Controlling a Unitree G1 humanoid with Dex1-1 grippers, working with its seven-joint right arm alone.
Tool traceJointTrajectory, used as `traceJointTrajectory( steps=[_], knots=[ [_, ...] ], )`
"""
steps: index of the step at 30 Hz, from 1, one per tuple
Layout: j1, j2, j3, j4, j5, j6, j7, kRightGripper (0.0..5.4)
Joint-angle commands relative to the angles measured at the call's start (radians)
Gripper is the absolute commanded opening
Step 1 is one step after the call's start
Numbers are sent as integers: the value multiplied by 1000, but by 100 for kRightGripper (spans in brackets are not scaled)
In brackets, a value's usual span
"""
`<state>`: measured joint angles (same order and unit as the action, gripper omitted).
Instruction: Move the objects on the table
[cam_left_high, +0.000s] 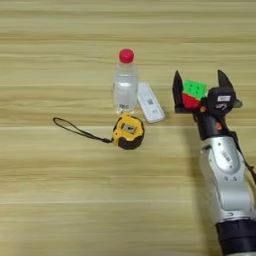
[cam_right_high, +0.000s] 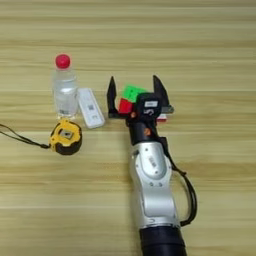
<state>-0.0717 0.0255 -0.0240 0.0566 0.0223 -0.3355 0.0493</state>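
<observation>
- The desk (cam_left_high: 60, 210) is a broad light wooden surface with long plank lines running from left to right, and it fills both views.
- The clear plastic bottle (cam_left_high: 125, 89) stands upright near the middle of the desk; its red cap (cam_left_high: 126, 55) is on top.
- The flat white device (cam_left_high: 150, 102) lies on the desk just at the right of the bottle, very close to its base; whether they touch cannot be told. Its long side runs slightly diagonal, and a small label is seen on its upper face.
- The yellow-black tape measure (cam_left_high: 129, 131) lies in front of the bottle, nearer to the robot. Its black strap (cam_left_high: 77, 129) stretches out on the desk to the left and ends in a loop.
- The small cube (cam_left_high: 193, 93) sits at the right of the white device, apart from it. It shows a green top face and a red face below it.
- The right arm (cam_left_high: 227, 185), with a silver forearm, comes in from the bottom edge and reaches up toward the cube.
- The right claw (cam_left_high: 199, 89) is spread wide: one black finger (cam_left_high: 177, 92) stands at the left of the cube and the other finger (cam_left_high: 223, 80) at the right.
- The cube is between the two fingers, close beside the left one, but the claw is not clenched on it.
</observation>
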Motion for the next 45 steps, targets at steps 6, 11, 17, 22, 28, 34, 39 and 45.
traceJointTrajectory(
  steps=[6, 11, 17, 22, 28, 34, 39, 45],
  knots=[
    [-80, 16, -3, 9, 0, -42, -30, 539],
    [-122, 15, -27, 133, 10, -74, -41, 539],
    [-146, 15, -36, 223, 10, -119, -50, 539],
    [-174, 2, -58, 285, 17, -148, -54, 539],
    [-189, 1, -67, 332, 23, -176, -47, 539],
    [-188, 6, -67, 338, 26, -183, -48, 539],
    [-182, 8, -64, 331, 24, -180, -51, 539],
    [-161, 14, -55, 339, 14, -192, -50, 539]
  ],
)
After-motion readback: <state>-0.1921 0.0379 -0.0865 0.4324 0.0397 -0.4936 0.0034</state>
